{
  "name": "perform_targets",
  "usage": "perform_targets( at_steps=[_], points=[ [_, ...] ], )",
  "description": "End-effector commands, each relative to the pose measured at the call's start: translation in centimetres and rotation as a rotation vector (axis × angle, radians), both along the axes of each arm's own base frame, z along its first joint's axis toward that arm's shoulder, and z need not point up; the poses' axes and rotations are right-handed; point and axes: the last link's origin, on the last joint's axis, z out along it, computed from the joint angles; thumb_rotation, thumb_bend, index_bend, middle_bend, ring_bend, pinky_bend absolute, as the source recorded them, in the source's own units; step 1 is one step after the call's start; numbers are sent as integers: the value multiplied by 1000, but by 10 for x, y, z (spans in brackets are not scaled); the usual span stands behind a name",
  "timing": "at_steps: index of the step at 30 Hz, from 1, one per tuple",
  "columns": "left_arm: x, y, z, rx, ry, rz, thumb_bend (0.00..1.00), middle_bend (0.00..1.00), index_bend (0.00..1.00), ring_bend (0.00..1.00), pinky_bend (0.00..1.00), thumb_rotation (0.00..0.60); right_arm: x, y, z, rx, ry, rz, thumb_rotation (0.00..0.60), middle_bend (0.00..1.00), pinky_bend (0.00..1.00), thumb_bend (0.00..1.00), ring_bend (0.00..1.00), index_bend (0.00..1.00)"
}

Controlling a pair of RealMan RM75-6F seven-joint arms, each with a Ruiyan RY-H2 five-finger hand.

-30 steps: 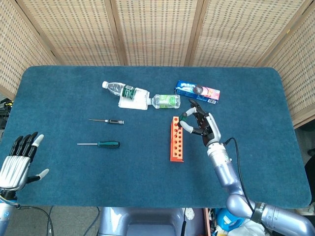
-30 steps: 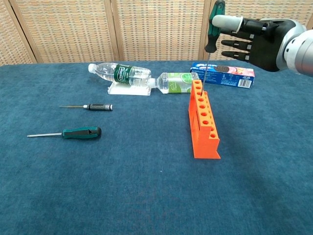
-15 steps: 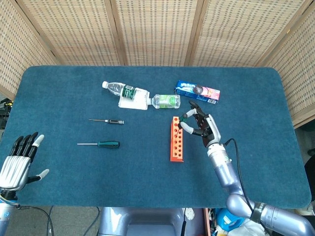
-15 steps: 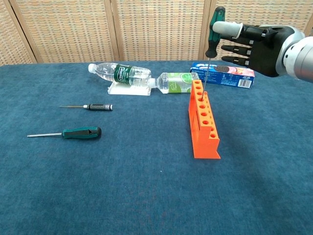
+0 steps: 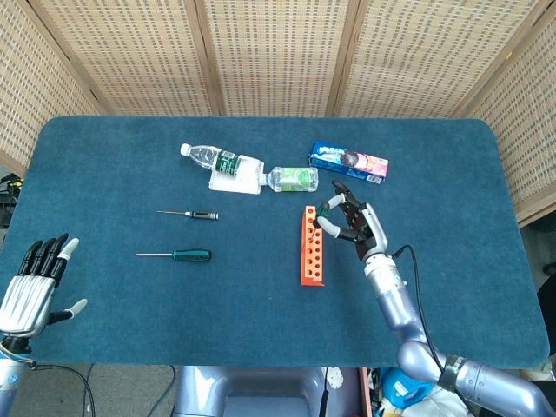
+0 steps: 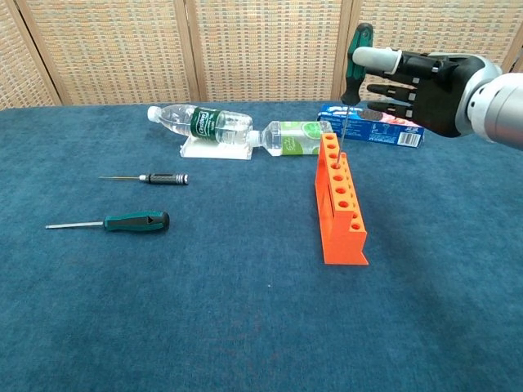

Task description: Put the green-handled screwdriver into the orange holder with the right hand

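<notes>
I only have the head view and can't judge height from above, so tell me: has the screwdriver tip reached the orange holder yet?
Observer: In the chest view the green-handled screwdriver stands nearly upright, with its tip at a hole near the far end of the orange holder.
Operator: How is it held?
Observer: The right hand pinches the handle high up, with its other fingers spread.
Operator: Is it seated?
Observer: No, nearly the whole shaft shows above the holder.

A green-handled screwdriver (image 6: 355, 57) stands upright, its thin metal shaft dipping into a hole at the far, 12 o'clock end of the orange holder (image 6: 341, 202). The holder, a long block with a row of round holes, sits right of the table's centre.
</notes>
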Motion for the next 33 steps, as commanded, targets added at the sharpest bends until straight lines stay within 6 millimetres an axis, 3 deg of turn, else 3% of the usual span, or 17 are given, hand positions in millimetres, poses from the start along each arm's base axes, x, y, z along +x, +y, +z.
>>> perform_targets(
  at_steps=[1, 17, 33],
  points=[
    [0, 0, 0, -1, 0, 0, 0, 0, 0, 0, 0, 600, -2, 1, -3, 7, -1, 0, 600, 70, 0, 217, 0, 620],
    [0, 0, -1, -5, -2, -1, 0, 0, 0, 0, 0, 600, -19, 8, -29, 33, -57, -3, 600, 70, 0, 217, 0, 620],
    [0, 0, -1, -7, -8, 1, 0, 0, 0, 0, 0, 600, -23, 13, -42, 55, -60, 34, 600, 71, 0, 217, 0, 621]
  ],
)
